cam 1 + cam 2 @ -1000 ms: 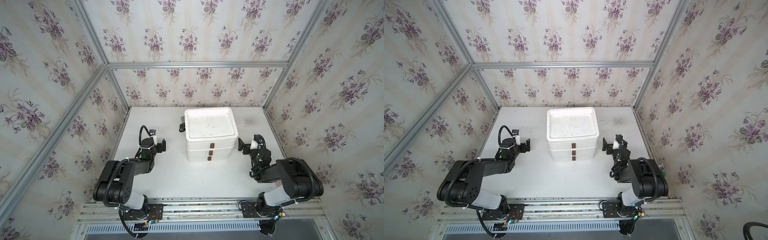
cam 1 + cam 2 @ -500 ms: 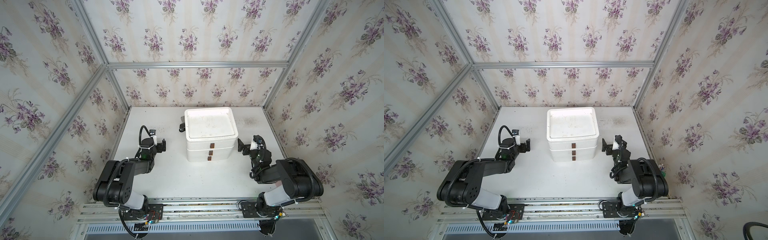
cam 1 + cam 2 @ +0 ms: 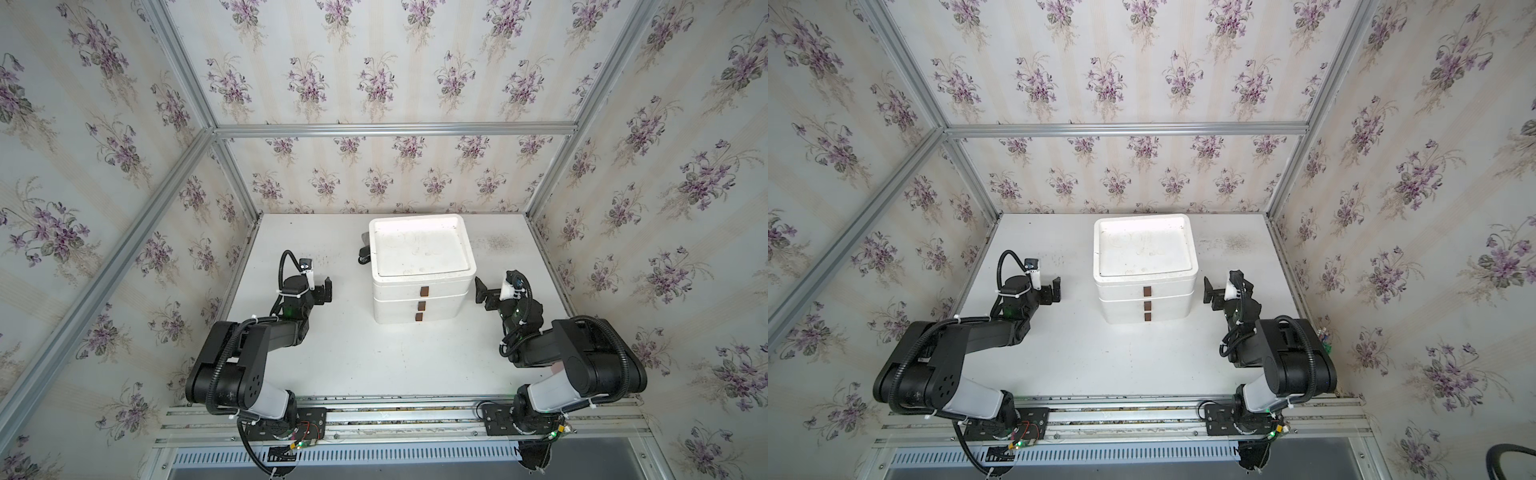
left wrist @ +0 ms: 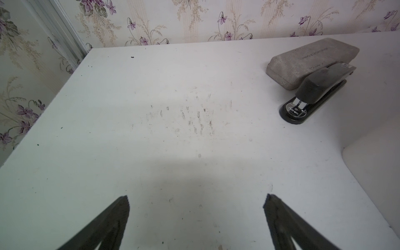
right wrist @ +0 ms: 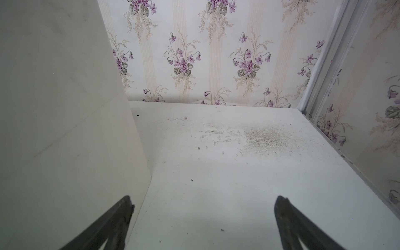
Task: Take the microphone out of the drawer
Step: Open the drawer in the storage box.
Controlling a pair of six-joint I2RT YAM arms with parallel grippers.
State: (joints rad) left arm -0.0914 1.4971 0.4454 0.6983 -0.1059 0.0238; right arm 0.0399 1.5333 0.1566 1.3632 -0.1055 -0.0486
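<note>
On the worktop [image 3: 353, 353], left side: left gripper [image 3: 324, 291], jaws apart, empty, unmoved over the last second.

Beyond it, beside the drawer unit: grey glasses case [image 4: 311, 62], with a black stapler [image 4: 313, 93] close against it.

Centre: white three-drawer unit [image 3: 419, 257], all fronts flush. The brown handles [image 3: 423, 292] are untouched.

Microphone: not visible. Presumably it is inside a shut drawer, but which one cannot be told.

Right side: right gripper [image 3: 484, 293], jaws apart, empty. It has edged slightly nearer the unit's side wall, the only change noted.

Judgement: task barely begun, since a drawer must be opened first.
</note>
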